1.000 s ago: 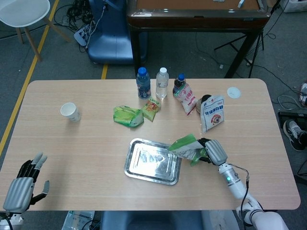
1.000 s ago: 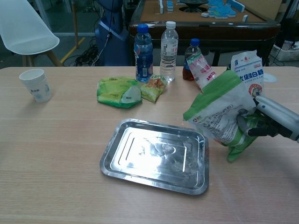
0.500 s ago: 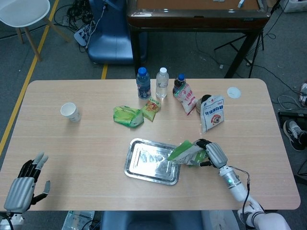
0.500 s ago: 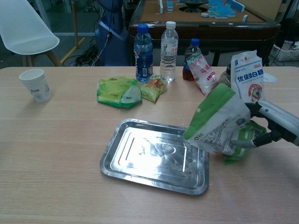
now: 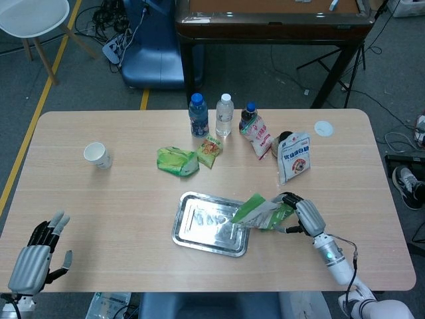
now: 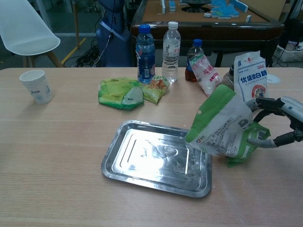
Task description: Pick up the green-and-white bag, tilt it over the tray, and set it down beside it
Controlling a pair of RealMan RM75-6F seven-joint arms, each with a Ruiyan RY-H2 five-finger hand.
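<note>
The green-and-white bag (image 5: 260, 212) (image 6: 221, 125) lies tilted, its lower corner on the right rim of the steel tray (image 5: 199, 229) (image 6: 142, 161) and its green bottom on the table. My right hand (image 5: 307, 216) (image 6: 289, 106) is just right of the bag with its fingers spread. One fingertip (image 6: 258, 141) is at the bag's green bottom, and the upper fingers are off the bag. My left hand (image 5: 36, 256) hovers over the table's front left corner, fingers apart and holding nothing, and shows only in the head view.
Behind the tray lie a green snack bag (image 5: 176, 161) (image 6: 118, 92) and a small orange packet (image 5: 210, 150). Three bottles (image 5: 224, 115) stand at the back. A blue-and-white bag (image 5: 294, 157) (image 6: 251, 78) stands just behind my right hand. A paper cup (image 5: 97, 155) (image 6: 35, 86) is far left.
The bag came down from the air onto the tray's right rim. My right hand has since spread its fingers and drawn back slightly to the right, one fingertip still at the bag. The left hand has barely moved.
</note>
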